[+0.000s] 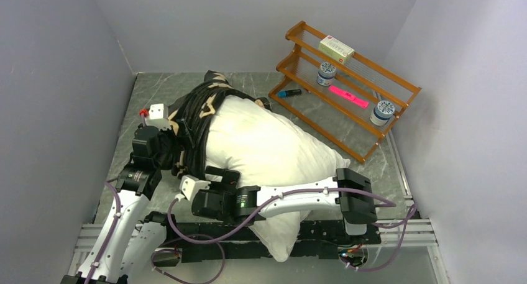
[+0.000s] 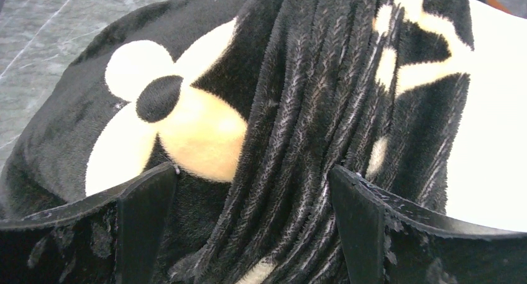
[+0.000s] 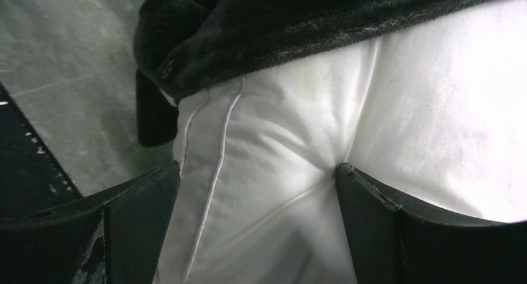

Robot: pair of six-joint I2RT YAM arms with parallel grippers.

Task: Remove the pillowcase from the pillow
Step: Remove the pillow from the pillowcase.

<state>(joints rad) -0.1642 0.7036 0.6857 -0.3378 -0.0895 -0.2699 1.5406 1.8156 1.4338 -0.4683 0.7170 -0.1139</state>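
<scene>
The left hand point(image 2: 253, 178) is spread wide, its fingers either side of a thick ridge of bunched pillowcase point(image 2: 298, 79). The folds run up between them, so the cloth lies right in the gap but is not pinched. The right hand point(image 3: 258, 172) is also wide apart, set down over a stitched edge of the pillow point(image 3: 385, 110). The right finger seems to dent the white cloth, yet nothing is gripped. The dark hem of the pillowcase lies just beyond its fingertips.

Further out, the pillowcase is gathered on the far left end of the pillow and covers only that end. The rest of the pillow lies bare, slanting across the tabletop point(image 1: 248, 82), with its near corner over the edge by the arm bases.

My worry is the pull. If the left hand shuts on the top folds alone, the plush may slip out. If it bites deep, it may catch the pillow too and drag both along. With the right hand holding nothing, the pillow can follow the cover (it looks light and soft). The overhanging corner could then tip it off the near edge. A swing to the right could knock the rack point(image 1: 348, 91).
</scene>
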